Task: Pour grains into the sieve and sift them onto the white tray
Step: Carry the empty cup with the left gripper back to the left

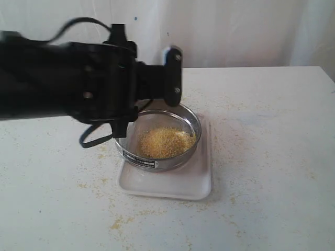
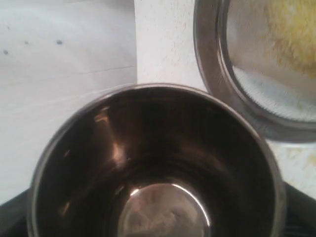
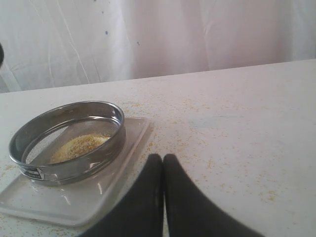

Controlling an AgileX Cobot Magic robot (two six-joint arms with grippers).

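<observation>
On the white tray (image 1: 172, 185) sits the sieve (image 1: 175, 161) w/ grains (image 1: 165, 142) heaped inside. Left hand (image 1: 166, 78), nr its rim, grips an empty steel cup (image 2: 158, 163); right hand (image 3: 163, 159) pressed together nr tray.

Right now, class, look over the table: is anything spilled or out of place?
Yes. Loose grains lie scattered over the table around the tray, outside the sieve that holds the main heap. They look spilled: they belong in the sieve or on the tray.

left arm (image 1: 63, 78) aloft, horizontal | left gripper (image 1: 171, 73) clamps steel cup (image 2: 158, 173) | right gripper (image 3: 163, 162) closed, raised
</observation>
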